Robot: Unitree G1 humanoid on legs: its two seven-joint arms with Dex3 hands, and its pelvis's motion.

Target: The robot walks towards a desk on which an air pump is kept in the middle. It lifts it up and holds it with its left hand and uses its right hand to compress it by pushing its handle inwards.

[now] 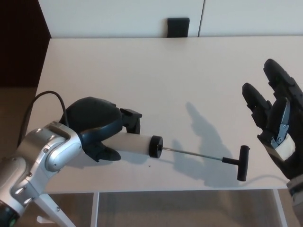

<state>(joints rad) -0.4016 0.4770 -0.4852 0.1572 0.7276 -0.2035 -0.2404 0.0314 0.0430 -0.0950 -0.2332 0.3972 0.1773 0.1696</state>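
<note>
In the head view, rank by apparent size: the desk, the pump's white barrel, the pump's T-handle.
1. Desk, by far the largest.
2. White barrel, partly hidden by the left hand.
3. T-handle, smallest.

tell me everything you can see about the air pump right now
The air pump has a pale cylinder with a black end cap, a thin metal rod pulled far out and a black T-handle. It looks like plastic with a metal rod. It lies roughly level, handle end tilted slightly down, above the near edge of the desk, throwing a shadow on it. The left robot hand is wrapped around the cylinder. The right robot hand is open beside the handle, not touching it.
</note>
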